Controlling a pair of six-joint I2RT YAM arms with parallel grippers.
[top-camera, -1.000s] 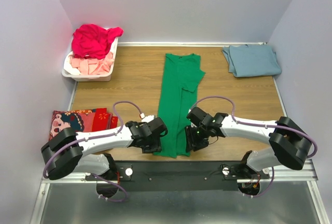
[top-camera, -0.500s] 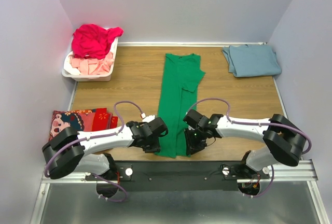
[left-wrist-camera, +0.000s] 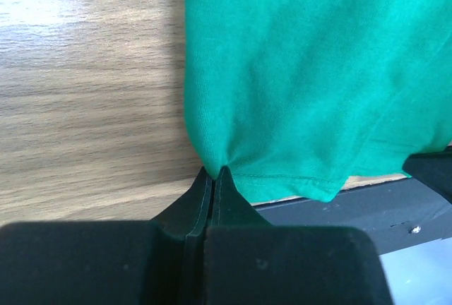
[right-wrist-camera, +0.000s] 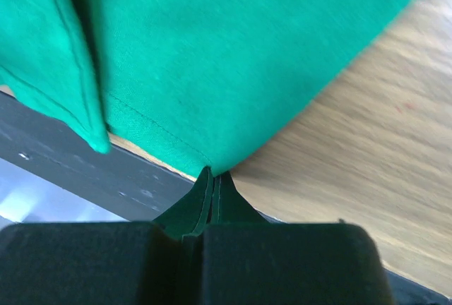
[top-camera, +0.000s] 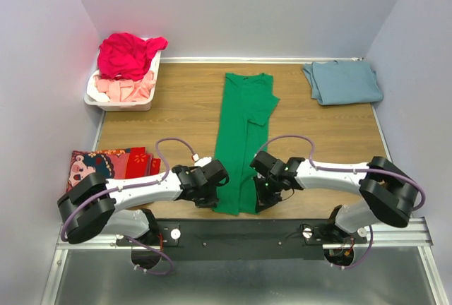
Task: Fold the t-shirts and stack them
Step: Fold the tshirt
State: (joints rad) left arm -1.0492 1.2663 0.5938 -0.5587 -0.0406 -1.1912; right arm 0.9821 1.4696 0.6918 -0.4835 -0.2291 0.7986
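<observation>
1. The green t-shirt lay flat down the middle of the wooden table. It was folded lengthwise into a long narrow strip, with its neck end toward the far wall and its hem at the near edge.
2. One short sleeve lay folded across the far right part of the strip.
3. The left gripper had its fingers pressed together on the near left corner of the hem. The wrist view showed the cloth drawn into a small pucker where the tips pinched it.
4. The right gripper was clamped in the same way on the near right corner of the hem, right at the table's near edge.
5. From above, both arms reached inward low over the table, one wrist on each side of the strip's near end.
6. The hem ran along the table's near edge, with the black rail just beyond it. In the right wrist view, a folded layer of the shirt overlapped that dark rail.
7. A blue-grey t-shirt lay folded at the far right corner of the table, well apart from the green one.
8. A white basket stood at the far left corner. It held a magenta-red t-shirt heaped on top of pale pink t-shirts.
9. A red patterned cloth lay at the near left, beside the left arm.
</observation>
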